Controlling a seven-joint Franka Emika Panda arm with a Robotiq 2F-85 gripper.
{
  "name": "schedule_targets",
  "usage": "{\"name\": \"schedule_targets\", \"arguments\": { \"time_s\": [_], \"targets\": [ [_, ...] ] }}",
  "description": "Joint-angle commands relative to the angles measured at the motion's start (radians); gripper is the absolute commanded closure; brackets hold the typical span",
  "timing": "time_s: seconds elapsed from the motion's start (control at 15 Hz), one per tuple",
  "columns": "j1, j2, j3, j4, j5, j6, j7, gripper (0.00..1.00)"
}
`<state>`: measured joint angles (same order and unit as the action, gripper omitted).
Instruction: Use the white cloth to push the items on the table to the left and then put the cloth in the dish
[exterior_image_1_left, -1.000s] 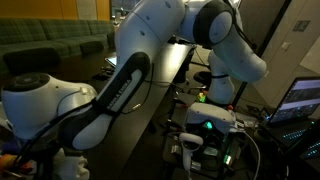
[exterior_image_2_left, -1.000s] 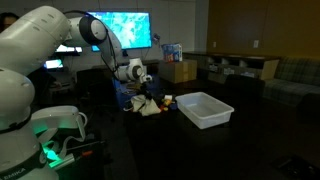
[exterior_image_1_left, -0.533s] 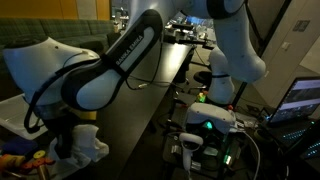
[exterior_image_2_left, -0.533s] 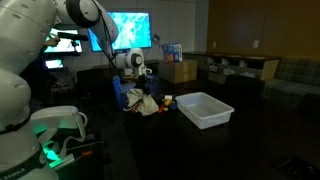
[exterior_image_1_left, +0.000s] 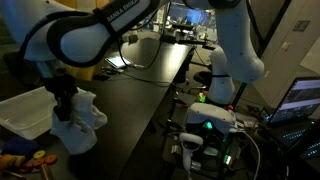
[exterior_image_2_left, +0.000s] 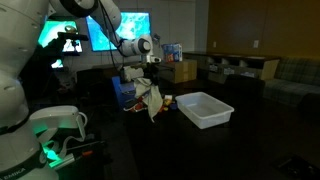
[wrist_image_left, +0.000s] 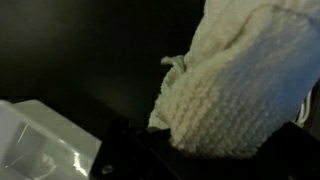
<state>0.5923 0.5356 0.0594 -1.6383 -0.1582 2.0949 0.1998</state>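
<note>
My gripper (exterior_image_1_left: 66, 108) is shut on the white cloth (exterior_image_1_left: 82, 122), which hangs from it above the dark table (exterior_image_1_left: 135, 95). The cloth also shows dangling in an exterior view (exterior_image_2_left: 152, 98) and fills the wrist view (wrist_image_left: 235, 90). The white dish (exterior_image_2_left: 205, 108) sits on the table to the side of the cloth; it shows too in an exterior view (exterior_image_1_left: 25, 112) and its corner in the wrist view (wrist_image_left: 35, 140). Small colourful items (exterior_image_1_left: 25, 160) lie near the table edge below the gripper.
A blue box and cardboard boxes (exterior_image_2_left: 178, 68) stand at the table's far side. The robot base with a green light (exterior_image_1_left: 208, 125) and a laptop (exterior_image_1_left: 300, 100) are beside the table. Monitors (exterior_image_2_left: 125, 28) glow behind.
The arm has risen and lifted the white cloth off the table. The cloth now hangs free in the gripper, higher than before.
</note>
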Motion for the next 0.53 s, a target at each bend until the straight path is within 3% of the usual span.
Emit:
{"name": "schedule_targets", "arguments": {
  "time_s": [0.0, 0.47],
  "targets": [
    [-0.088, 0.036, 0.015, 0.164, -0.052, -0.055, -0.026, 1.0],
    [-0.181, 0.234, -0.025, 0.518, -0.125, 0.018, -0.011, 1.0]
  ]
}}
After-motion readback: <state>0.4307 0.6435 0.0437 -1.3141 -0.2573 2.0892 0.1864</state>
